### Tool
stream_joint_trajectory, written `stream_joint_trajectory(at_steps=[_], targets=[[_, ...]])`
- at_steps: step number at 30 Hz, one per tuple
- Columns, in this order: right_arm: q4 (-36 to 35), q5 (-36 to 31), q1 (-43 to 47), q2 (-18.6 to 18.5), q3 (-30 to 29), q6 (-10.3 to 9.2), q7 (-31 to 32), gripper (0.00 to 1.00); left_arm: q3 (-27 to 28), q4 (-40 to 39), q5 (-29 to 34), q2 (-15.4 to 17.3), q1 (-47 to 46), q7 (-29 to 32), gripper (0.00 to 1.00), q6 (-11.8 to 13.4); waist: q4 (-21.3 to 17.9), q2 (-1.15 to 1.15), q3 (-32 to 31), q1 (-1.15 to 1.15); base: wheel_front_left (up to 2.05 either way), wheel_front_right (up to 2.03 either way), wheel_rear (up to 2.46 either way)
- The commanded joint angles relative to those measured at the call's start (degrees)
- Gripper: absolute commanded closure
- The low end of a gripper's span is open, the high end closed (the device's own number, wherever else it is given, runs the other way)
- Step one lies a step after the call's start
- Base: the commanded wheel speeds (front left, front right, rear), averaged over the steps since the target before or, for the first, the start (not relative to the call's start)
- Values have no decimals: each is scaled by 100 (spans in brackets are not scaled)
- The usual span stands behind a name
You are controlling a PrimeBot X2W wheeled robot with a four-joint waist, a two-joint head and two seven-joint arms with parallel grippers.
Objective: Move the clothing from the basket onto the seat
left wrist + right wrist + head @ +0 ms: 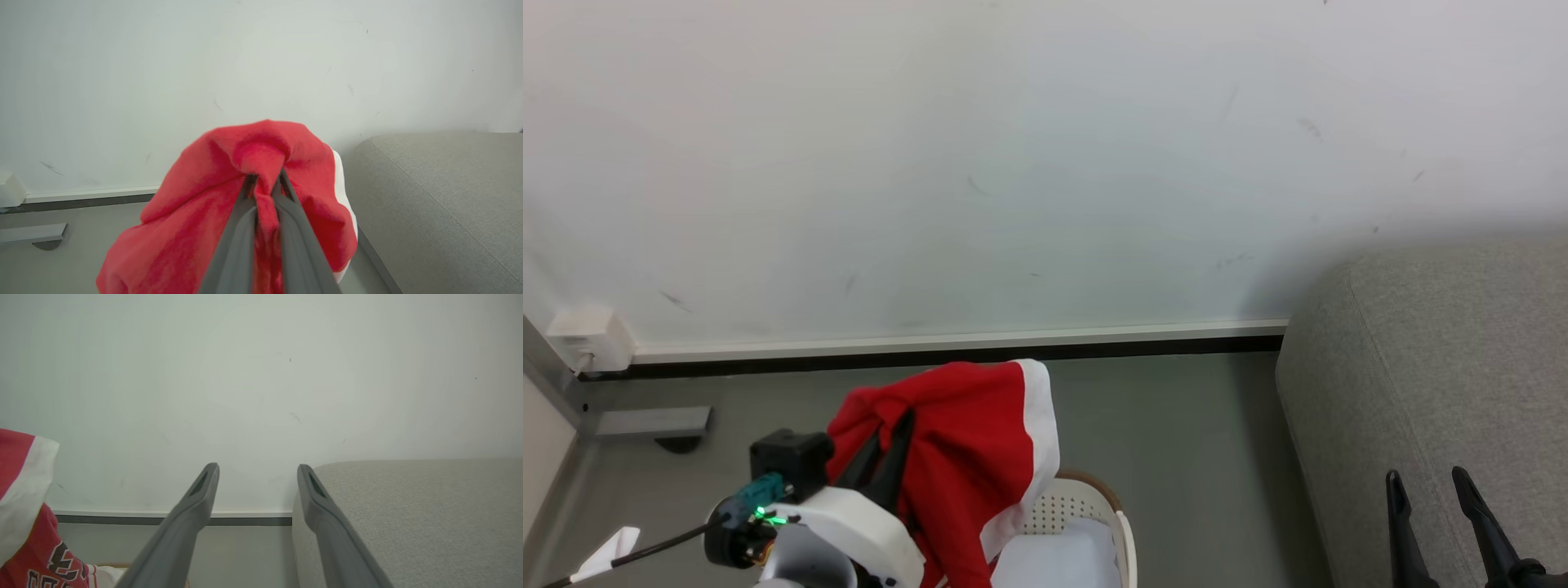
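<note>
Looking down at a grey floor (1192, 425) where it meets a pale wall (1045, 163). At far left, a small white box (588, 336) sits low on the wall. To its right, the left gripper (894, 437) rises from the bottom edge, its two dark fingers pinched tight on a fold of the clothing (964, 441). The red garment, edged with a white band, is bunched over the fingertips and hangs from them, held up above the basket (1123, 531). Its lower end drops out of frame beside the basket's left side, so whether it touches the basket cannot be told. Inside the basket lies a pale cloth (1062, 559). A strip of floor separates the basket from the seat (1437, 367), a grey sofa with a rounded edge at the right. The right gripper (1425, 482) shows at lower right, in front of the seat, fingers spread apart. In the right wrist view, black-edged lettering (61, 559) marks the clothing's red cloth at lower left.
</note>
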Motion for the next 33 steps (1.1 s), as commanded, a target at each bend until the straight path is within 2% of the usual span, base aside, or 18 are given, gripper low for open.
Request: stream_joint_trajectory(at_steps=[1, 10, 15, 22, 29, 33], targets=[[5, 22, 1, -10, 7, -12, 2, 0, 10, -16, 13, 51, -72, -11, 100, -4, 2, 0, 8, 0, 0, 0, 0], [-50, -21, -131, -10, 122, -12, 3, 0, -62, -8, 14, 68, -192, 0, 100, -40, 13, 0, 26, 0, 0, 0, 0], [-182, -132, -230, -8, 482, -12, 3, 0, -186, -156, 12, 33, -275, 72, 100, -108, 26, 0, 15, 0, 0, 0, 0], [-312, -122, -576, -203, 1588, -12, 3, 0, -520, -352, 117, -38, -473, 240, 100, -266, 64, 0, 30, 0, 0, 0, 0], [-130, 247, -1108, -716, 2870, -13, 3, 0, -938, -450, 187, -204, -679, 385, 100, -462, 67, 0, 17, 0, 0, 0, 0], [94, 400, -1435, -1052, 3380, -13, 5, 0, -1211, -511, 237, -300, -768, 477, 100, -591, 75, 0, 16, 0, 0, 0, 0]])
